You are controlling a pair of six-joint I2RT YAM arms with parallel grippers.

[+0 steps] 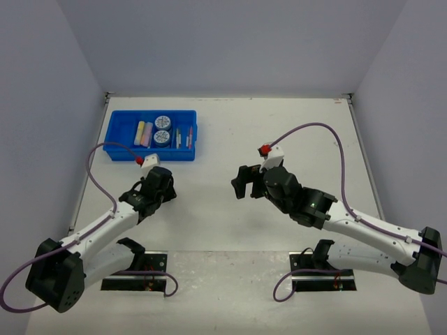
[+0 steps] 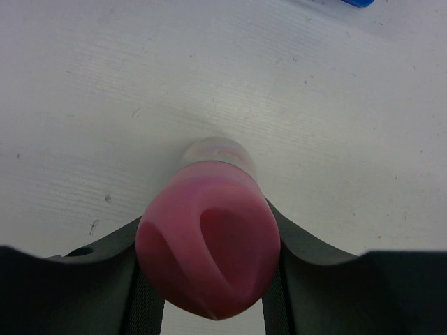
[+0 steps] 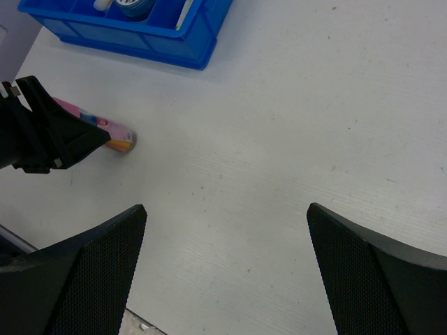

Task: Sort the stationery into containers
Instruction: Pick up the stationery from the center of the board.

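A small bottle with a pink cap stands upright on the white table. My left gripper is shut on its cap, with a dark finger pressed against each side. In the right wrist view the bottle's printed body sticks out past the left gripper. My right gripper hangs open over bare table near the centre, holding nothing. The blue divided tray stands at the far left. It holds marker sticks, two round tubs and thin pens.
Grey walls close in the table on the left, far and right sides. Purple cables loop from both arms. The arm bases and black mounting plates sit along the near edge. A corner of the blue tray shows in the left wrist view.
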